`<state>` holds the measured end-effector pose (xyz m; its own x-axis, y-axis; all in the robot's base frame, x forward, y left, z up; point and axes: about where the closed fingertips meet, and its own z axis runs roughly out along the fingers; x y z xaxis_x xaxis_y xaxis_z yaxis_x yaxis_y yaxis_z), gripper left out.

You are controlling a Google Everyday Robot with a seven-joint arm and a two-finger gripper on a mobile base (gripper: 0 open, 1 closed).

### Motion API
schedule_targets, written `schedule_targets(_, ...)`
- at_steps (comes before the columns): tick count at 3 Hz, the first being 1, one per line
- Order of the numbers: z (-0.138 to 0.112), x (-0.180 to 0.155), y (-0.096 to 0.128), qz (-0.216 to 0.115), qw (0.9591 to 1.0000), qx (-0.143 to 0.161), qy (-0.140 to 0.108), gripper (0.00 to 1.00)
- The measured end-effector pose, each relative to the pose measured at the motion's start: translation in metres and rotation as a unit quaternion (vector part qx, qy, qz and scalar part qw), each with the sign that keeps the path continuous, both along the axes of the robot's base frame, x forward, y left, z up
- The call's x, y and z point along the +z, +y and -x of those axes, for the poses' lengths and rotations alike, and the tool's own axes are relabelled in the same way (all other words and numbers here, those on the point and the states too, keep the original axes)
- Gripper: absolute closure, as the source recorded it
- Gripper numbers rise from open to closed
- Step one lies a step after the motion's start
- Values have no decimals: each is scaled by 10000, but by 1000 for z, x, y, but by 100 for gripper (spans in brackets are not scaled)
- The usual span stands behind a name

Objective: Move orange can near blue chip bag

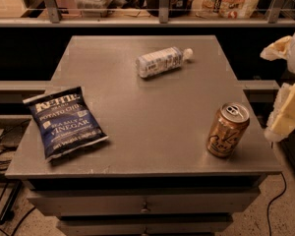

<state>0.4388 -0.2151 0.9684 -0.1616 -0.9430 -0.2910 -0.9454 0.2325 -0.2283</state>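
The orange can stands upright near the front right corner of the grey table. The blue chip bag lies flat near the front left edge, far from the can. My gripper is at the right edge of the view, just right of the can and apart from it, with its pale padded fingers beside the table's right edge. It holds nothing that I can see.
A clear plastic bottle with a white cap lies on its side at the back middle of the table. A shelf with railings and bags runs behind. Drawers sit below the tabletop. Cables lie on the floor at left.
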Motion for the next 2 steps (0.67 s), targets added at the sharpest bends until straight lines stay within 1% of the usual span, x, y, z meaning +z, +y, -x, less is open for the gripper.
schedule_targets(1,1,-10,16,-574,9975,399,-33,0)
schedule_targets(2,-3,-34,37,-971,9939,529,55,0)
